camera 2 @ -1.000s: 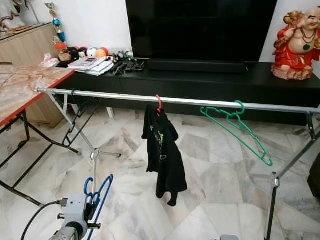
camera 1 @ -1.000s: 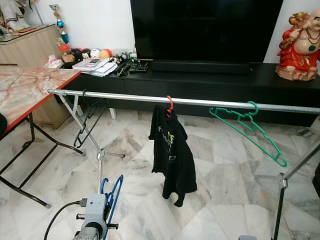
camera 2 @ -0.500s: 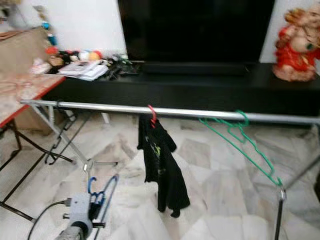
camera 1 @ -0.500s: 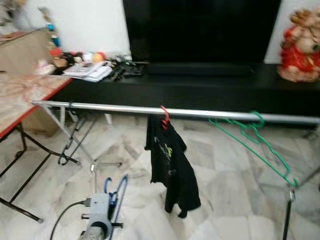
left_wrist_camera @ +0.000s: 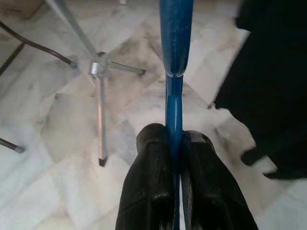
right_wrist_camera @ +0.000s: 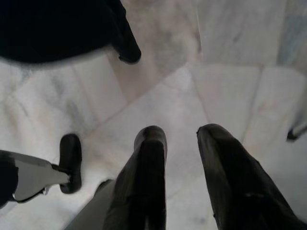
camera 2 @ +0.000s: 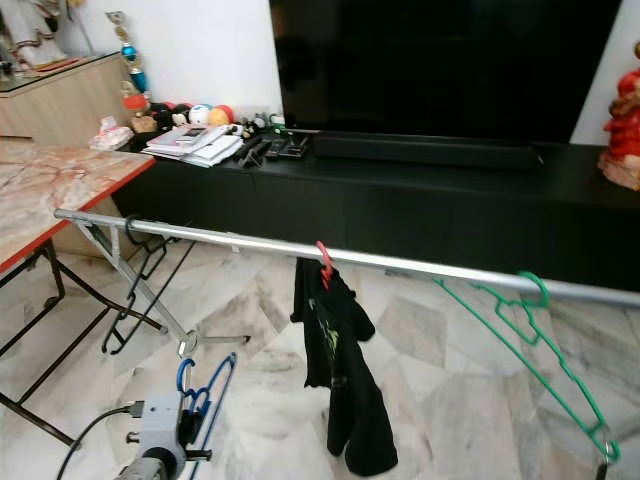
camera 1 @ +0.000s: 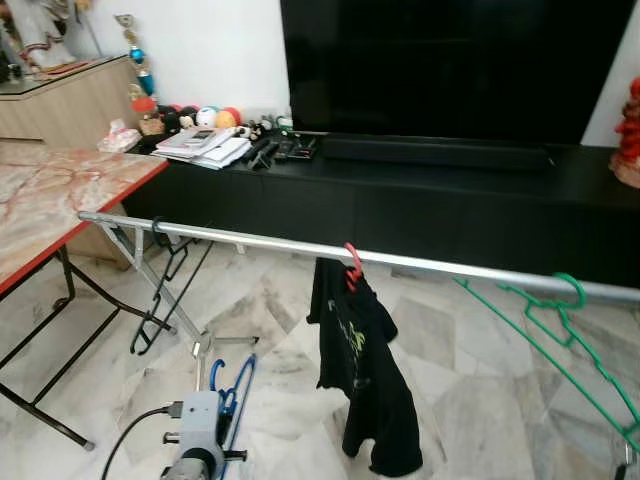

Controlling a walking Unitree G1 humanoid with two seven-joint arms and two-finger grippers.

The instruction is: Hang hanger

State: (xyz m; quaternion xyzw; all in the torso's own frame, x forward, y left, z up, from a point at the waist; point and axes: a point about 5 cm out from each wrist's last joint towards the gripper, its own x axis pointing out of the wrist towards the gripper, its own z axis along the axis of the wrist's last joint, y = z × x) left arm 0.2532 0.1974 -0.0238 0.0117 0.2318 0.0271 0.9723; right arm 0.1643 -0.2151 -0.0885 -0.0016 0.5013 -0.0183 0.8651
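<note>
Left wrist view shows my left pincer (left_wrist_camera: 175,143) pinching the blue hanger (left_wrist_camera: 175,43) between its fingers, low over the marble floor (camera 1: 470,400), below and in front of the rail (camera 1: 250,240). A black shirt (camera 1: 365,375) and a green hanger (camera 1: 560,330) hang on the rail. My right pincer (right_wrist_camera: 180,139) hangs spread.

A pale grey-veined marble tile floor (camera 1: 470,400) runs to a long low black cabinet (camera 1: 430,195) beneath a large dark television screen (camera 1: 450,65). A white wall (camera 1: 210,50) and a red-edged marble-patterned table (camera 1: 50,190) stand left.
</note>
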